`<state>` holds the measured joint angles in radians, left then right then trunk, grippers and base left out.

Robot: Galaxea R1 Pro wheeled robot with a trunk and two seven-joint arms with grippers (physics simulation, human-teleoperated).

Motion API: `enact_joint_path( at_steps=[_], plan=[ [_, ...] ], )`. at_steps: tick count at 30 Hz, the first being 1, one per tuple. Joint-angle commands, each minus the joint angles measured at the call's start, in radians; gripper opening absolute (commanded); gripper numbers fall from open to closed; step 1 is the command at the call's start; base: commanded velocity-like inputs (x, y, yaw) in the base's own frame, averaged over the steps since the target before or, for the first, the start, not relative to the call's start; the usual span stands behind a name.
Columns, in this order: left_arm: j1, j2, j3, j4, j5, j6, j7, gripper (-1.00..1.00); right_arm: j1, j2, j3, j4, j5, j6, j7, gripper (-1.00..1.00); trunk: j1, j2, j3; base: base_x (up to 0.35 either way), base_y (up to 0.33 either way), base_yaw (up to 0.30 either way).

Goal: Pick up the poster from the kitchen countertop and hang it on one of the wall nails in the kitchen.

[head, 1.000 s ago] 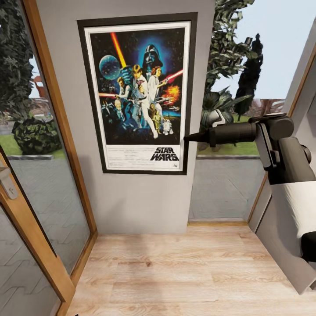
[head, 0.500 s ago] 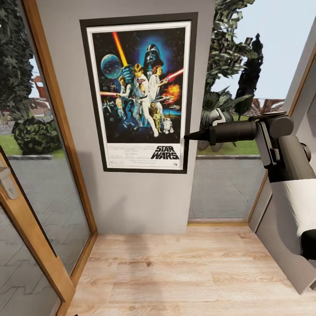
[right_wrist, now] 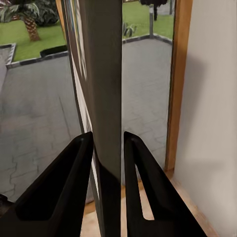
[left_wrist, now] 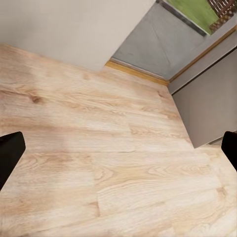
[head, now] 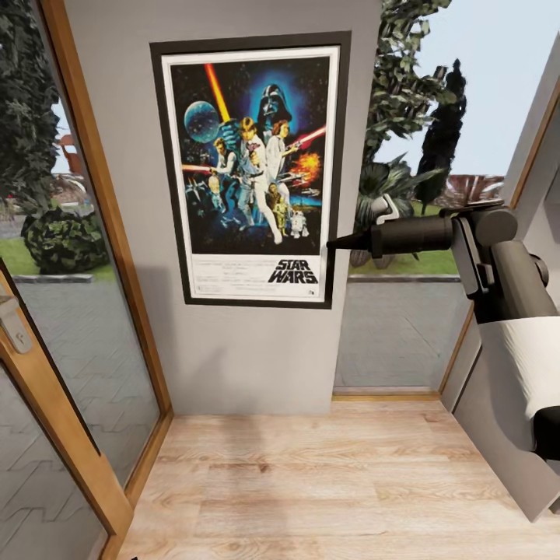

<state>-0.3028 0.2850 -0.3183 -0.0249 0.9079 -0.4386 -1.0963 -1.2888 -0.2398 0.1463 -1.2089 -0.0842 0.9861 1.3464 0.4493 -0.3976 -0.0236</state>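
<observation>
The Star Wars poster [head: 249, 171] stands upright in front of the grey wall panel [head: 233, 358], black frame and white border showing. My right gripper [head: 333, 243] reaches in from the right and is shut on the poster's right edge, low down near the logo. In the right wrist view the poster [right_wrist: 106, 74] appears edge-on, with a black finger [right_wrist: 74, 173] pressed on each side of it. My left gripper [left_wrist: 118, 148] hangs open over the wood floor, holding nothing. No nail is visible and the kitchen countertop is out of view.
Wood-framed glass panes flank the wall panel: a tall one on the left [head: 78, 233] with a door handle [head: 12, 323], and a window on the right [head: 397, 334]. Light wood floor [head: 311, 482] lies below. A grey surface [head: 498, 420] stands close on the right.
The poster's left edge and top have shifted slightly right and down, so it looks a little narrower. Its right edge and my right gripper have stayed put.
</observation>
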Motion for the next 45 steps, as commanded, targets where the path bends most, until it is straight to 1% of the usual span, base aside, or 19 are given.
enact_joint_path(
  at_steps=[1, 16, 19, 20, 22, 26, 45],
  plan=[
    [-0.001, 0.0, -0.008, 0.0, 0.008, -0.005, -0.002, 1.0, -0.002, -0.001, 0.002, 0.002, -0.01, 0.011, -0.003, -1.0, 0.001, -0.002, -0.002, 0.0, 0.0, 0.0],
    [-0.001, 0.0, -0.008, 0.0, 0.008, -0.005, -0.002, 1.0, -0.012, 0.0, -0.001, 0.009, -0.015, 0.012, -0.003, -1.0, 0.001, -0.002, -0.002, 0.0, 0.0, 0.0],
    [-0.001, 0.0, -0.008, 0.0, 0.008, -0.005, -0.002, 1.0, -0.019, 0.003, -0.001, 0.011, -0.015, 0.012, -0.003, -1.0, 0.001, -0.002, -0.002, 0.0, 0.0, 0.0],
    [-0.001, 0.001, -0.008, 0.0, 0.008, -0.005, -0.002, 1.0, -0.04, 0.004, -0.001, 0.013, -0.015, 0.013, -0.003, -1.0, 0.001, -0.002, -0.002, 0.0, 0.0, 0.0],
    [-0.001, 0.001, -0.008, 0.0, 0.008, -0.005, -0.002, 1.0, -0.044, 0.007, -0.001, 0.014, -0.015, 0.013, -0.003, -1.0, 0.001, -0.002, -0.002, 0.0, 0.0, 0.0],
    [-0.001, 0.004, -0.008, 0.0, 0.008, -0.005, -0.002, 1.0, -0.046, 0.014, -0.001, 0.014, -0.015, 0.013, -0.003, -1.0, 0.001, -0.002, -0.002, 0.0, 0.0, 0.0],
    [-0.001, 0.006, -0.007, -0.001, 0.008, -0.005, -0.004, 1.0, -0.047, 0.019, -0.001, 0.013, -0.015, 0.013, -0.003, -1.0, 0.001, -0.002, -0.002, 0.0, 0.0, 0.0]
  ],
)
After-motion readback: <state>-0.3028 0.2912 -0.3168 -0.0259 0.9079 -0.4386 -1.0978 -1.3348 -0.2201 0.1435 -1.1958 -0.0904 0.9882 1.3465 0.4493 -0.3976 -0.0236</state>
